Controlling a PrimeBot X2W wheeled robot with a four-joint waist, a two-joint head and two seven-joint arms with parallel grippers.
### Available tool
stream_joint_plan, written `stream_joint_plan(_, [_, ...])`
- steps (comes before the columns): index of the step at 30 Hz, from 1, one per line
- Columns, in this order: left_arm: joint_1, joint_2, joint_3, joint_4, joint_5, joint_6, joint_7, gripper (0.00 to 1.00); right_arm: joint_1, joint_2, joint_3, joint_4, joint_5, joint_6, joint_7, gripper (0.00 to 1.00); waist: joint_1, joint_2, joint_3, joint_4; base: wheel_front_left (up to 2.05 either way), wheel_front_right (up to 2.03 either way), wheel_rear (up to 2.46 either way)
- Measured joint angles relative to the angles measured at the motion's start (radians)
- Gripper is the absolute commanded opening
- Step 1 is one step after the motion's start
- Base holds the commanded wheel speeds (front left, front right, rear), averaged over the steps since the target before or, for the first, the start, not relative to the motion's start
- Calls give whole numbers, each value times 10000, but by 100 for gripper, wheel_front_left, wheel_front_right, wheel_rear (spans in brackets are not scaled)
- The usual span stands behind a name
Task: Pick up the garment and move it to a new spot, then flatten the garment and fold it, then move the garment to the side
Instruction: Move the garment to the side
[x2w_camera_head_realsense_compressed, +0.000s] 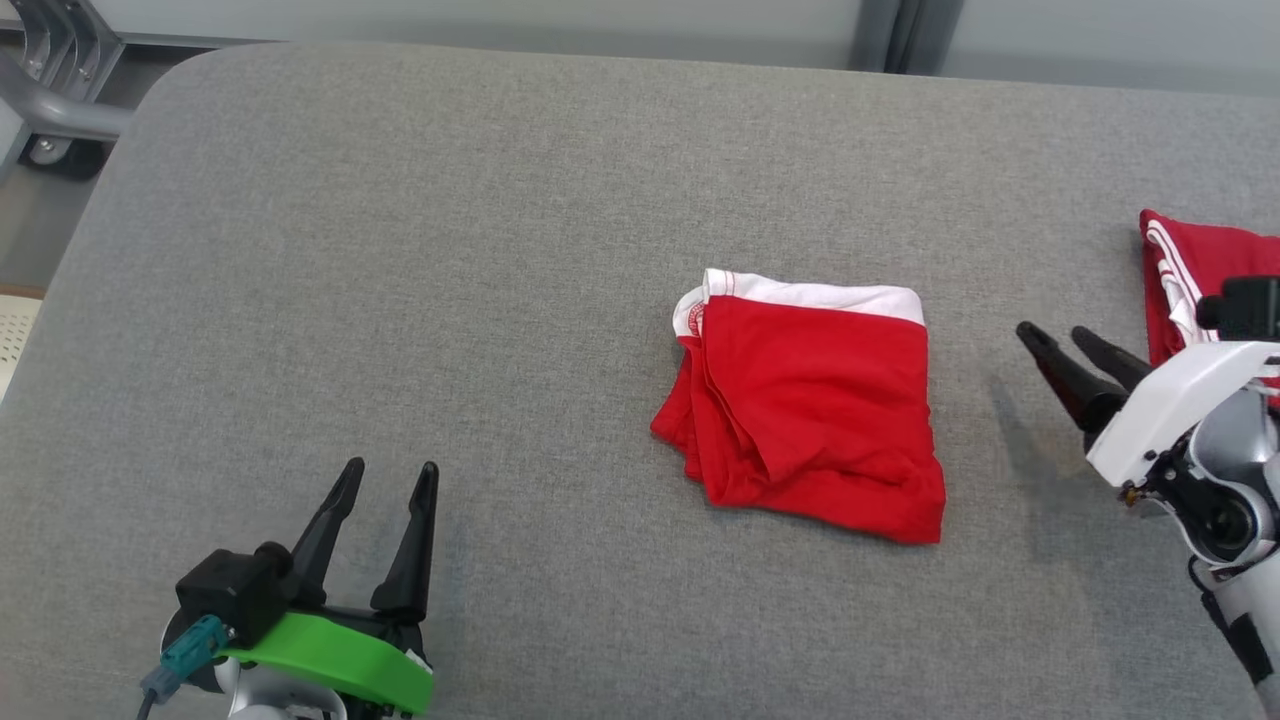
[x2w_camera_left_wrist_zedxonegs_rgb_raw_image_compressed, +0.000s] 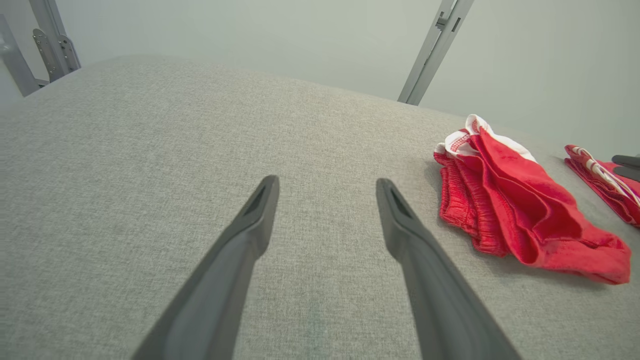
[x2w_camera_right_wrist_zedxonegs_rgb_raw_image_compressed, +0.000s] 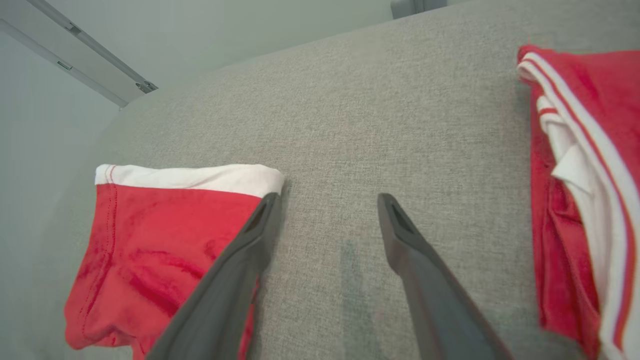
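The folded red cloth garment with a white waistband (x2w_camera_head_realsense_compressed: 810, 410) lay mid-way across the grey fabric counter (x2w_camera_head_realsense_compressed: 400, 250). My left gripper (x2w_camera_head_realsense_compressed: 390, 470), at the counter's near left, and right gripper (x2w_camera_head_realsense_compressed: 1052, 335), at its right, had jaws wide and empty. Folding looked done; next I'd need a pinch on it to carry it aside.

No legible text, small red print (x2w_camera_head_realsense_compressed: 694, 318) on garment (x2w_camera_head_realsense_compressed: 820, 410) unreadable

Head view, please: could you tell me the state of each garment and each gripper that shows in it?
red garment with white band: folded, lying on the grey surface, not held.
striped red garment: folded, lying at the right, apart from the first.
left gripper: open, empty.
right gripper: open, empty, between the two garments.
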Motion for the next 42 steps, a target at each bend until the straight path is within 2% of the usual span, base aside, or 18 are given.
stream_joint_plan(6, [-24,107,69,6,35,0,0,100,101,621,679,-84,130,130,326,100,0,0,228,125,0,0,0])
stream_joint_plan(10, [-39,104,71,13,61,-8,0,100,207,727,1016,19,138,132,648,100,0,0,303,195,0,0,0])
stream_joint_plan(19, [-140,50,69,128,61,-96,0,100,96,1189,1152,253,479,205,941,100,0,0,405,303,0,0,0])
stream_joint_plan(20, [-189,50,73,150,61,-100,0,100,-5,1258,1156,313,483,207,941,0,0,0,419,331,0,0,0])
stream_joint_plan(23, [-251,50,107,171,61,-100,0,100,-201,1214,1108,337,550,207,957,0,0,0,425,367,0,0,0])
stream_joint_plan(26, [-251,56,222,192,61,-100,0,100,-419,874,945,286,543,217,959,0,0,0,422,371,0,0,0])
stream_joint_plan(36, [-246,90,420,205,67,-98,0,100,-1291,-1463,105,-268,0,184,1674,0,0,0,359,81,0,0,0])
stream_joint_plan(40, [-245,84,370,205,71,-98,0,100,-1452,-2389,-395,-504,-4,-130,2146,0,0,0,305,-48,0,0,0])
stream_joint_plan(42, [-243,86,364,205,71,-100,0,100,-1474,-2594,-483,-543,-4,-174,2274,0,0,0,294,-68,0,0,0])
